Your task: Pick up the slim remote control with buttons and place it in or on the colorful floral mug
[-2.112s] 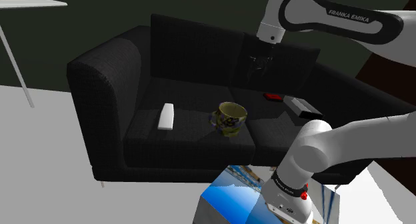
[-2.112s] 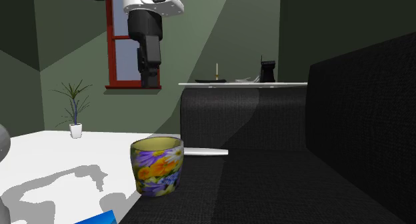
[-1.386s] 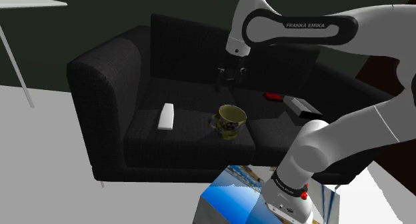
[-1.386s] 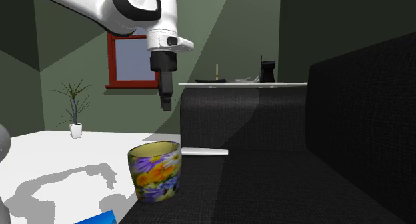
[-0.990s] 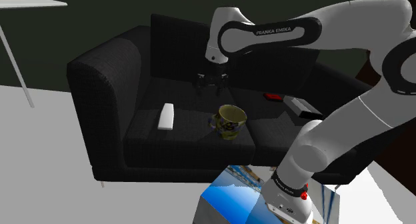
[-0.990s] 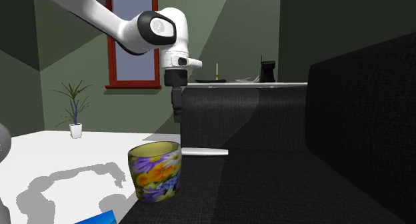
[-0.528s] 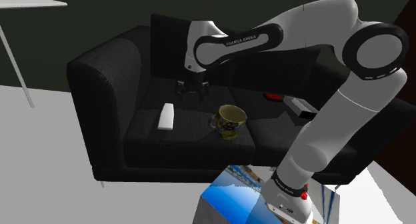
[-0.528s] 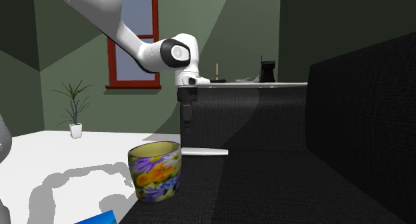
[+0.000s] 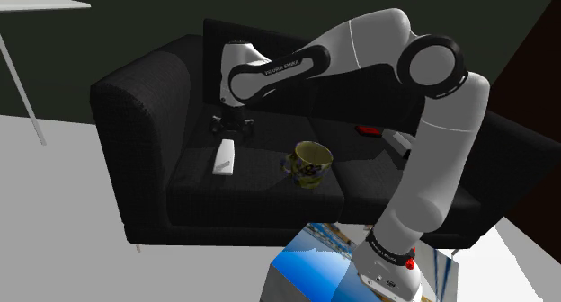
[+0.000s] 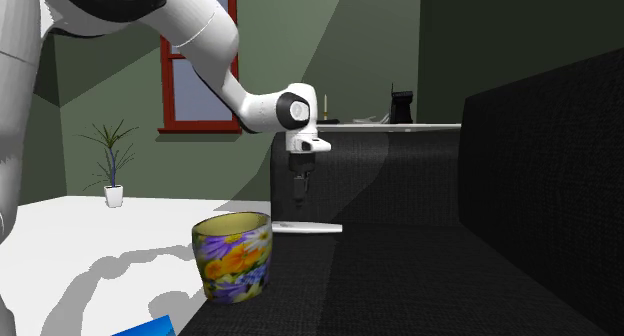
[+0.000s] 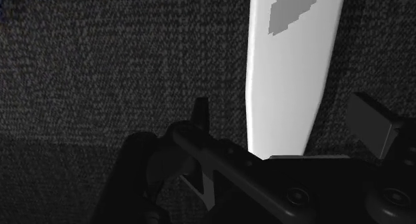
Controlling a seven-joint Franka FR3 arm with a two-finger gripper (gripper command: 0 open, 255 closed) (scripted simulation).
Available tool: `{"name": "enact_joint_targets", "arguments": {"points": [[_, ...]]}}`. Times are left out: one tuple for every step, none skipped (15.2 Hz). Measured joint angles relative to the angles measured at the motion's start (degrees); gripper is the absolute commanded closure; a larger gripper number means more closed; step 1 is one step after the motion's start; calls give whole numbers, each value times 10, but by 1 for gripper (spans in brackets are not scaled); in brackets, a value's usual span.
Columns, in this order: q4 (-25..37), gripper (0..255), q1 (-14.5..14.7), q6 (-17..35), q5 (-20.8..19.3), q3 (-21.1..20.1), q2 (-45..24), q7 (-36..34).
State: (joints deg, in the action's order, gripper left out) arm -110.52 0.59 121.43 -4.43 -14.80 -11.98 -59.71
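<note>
Hovering over the slim white remote [image 11: 287, 76], plain but for one grey patch, the gripper [image 9: 231, 128] holds its fingers apart, straddling it untouched.

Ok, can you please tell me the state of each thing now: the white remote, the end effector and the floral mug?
remote: lying flat on the sofa, not held.
end effector: open, just above the remote, one finger on each side, not touching it.
mug: upright on the sofa, apart from the remote.
</note>
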Motion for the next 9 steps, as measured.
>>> {"name": "enact_joint_targets", "arguments": {"points": [[17, 0, 3, 3, -6, 2, -22, -14], [27, 0, 6, 7, -10, 3, -36, -23], [29, 0, 7, 12, -12, 4, -44, -27], [28, 0, 7, 19, -14, 5, -50, -30], [28, 0, 9, 23, -15, 5, -55, -32], [29, 0, 9, 28, -17, 6, -60, -34], [24, 0, 9, 36, -18, 7, -65, -34], [22, 0, 9, 43, -20, 8, -70, -35], [21, 0, 10, 48, -21, 8, -73, -36]]}}
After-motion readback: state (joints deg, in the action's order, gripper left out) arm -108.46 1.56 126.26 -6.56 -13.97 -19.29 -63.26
